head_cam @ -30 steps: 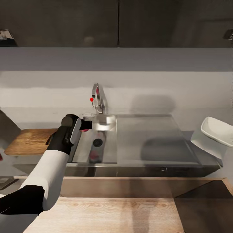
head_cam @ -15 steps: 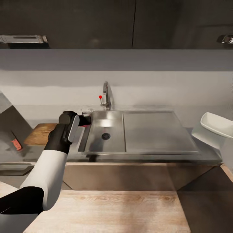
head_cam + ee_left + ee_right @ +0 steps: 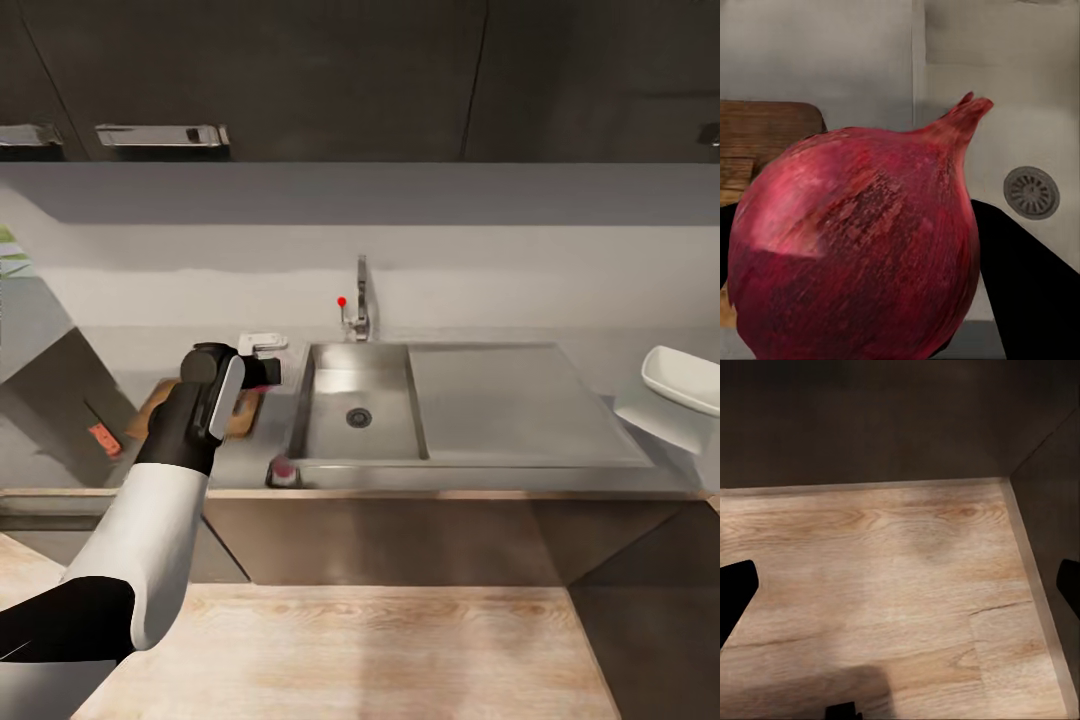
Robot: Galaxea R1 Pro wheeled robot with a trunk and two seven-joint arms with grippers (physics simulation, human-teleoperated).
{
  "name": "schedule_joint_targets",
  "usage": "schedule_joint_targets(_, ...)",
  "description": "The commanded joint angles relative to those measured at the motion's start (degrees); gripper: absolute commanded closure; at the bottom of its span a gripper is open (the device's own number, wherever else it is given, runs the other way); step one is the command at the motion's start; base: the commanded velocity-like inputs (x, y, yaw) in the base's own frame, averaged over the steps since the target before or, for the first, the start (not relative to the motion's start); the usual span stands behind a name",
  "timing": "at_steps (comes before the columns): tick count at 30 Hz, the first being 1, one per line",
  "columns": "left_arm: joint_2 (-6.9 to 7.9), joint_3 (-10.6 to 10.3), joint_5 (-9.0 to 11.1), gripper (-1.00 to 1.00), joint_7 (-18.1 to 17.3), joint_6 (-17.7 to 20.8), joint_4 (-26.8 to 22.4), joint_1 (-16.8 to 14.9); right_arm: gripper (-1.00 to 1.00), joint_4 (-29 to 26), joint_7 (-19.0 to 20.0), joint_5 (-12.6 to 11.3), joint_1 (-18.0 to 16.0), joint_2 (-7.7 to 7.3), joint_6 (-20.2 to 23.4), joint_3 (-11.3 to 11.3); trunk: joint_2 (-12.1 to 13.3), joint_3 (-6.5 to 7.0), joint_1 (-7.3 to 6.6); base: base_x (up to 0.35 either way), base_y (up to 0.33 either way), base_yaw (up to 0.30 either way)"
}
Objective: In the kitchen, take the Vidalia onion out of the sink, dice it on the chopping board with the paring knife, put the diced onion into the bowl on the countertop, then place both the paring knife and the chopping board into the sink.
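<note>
The left gripper (image 3: 262, 372) is squeezed tight on the onion (image 3: 862, 240), with the board (image 3: 240, 412) just below it. The right gripper (image 3: 900, 585) is spread wide over the wood floor (image 3: 885, 577).

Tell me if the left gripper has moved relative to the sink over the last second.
Yes. The left gripper, holding the Vidalia onion, has shifted left off the sink basin toward the chopping board.

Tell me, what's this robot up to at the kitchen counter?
It is carrying an onion that sits between the fingers of its left gripper, held above the counter just beside the sink, whose basin now looks empty. The wooden chopping board lies under the arm, and a red-handled knife rests farther left. A white bowl waits at the far right. The right gripper hangs open over the wooden floor.
</note>
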Motion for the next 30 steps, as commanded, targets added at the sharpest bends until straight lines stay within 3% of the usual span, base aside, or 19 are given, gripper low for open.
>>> schedule_joint_targets(1, 0.01, 0.0, 0.6, 1.00, 0.5, 0.2, 0.0, 0.0, -1.00, 0.0, -0.2, 0.6, 0.0, 0.01, -0.2, -0.4, -0.1, 0.00, 0.05, 0.141, 0.269, 0.000)
schedule_joint_targets(16, 0.07, 0.0, 0.6, 1.00, 0.5, 0.2, 0.1, 0.9, -1.00, 0.0, -0.2, 0.6, 0.0, 0.04, -0.2, -0.4, -0.1, 0.80, 0.05, 0.138, 0.162, 0.004)
schedule_joint_targets(30, 0.11, 0.0, 0.5, 1.00, 0.5, 0.2, 0.2, 1.6, -1.00, 0.1, -0.2, 0.6, 0.0, 0.04, -0.1, -0.4, -0.1, 1.32, 0.05, 0.003, 0.002, 0.214)
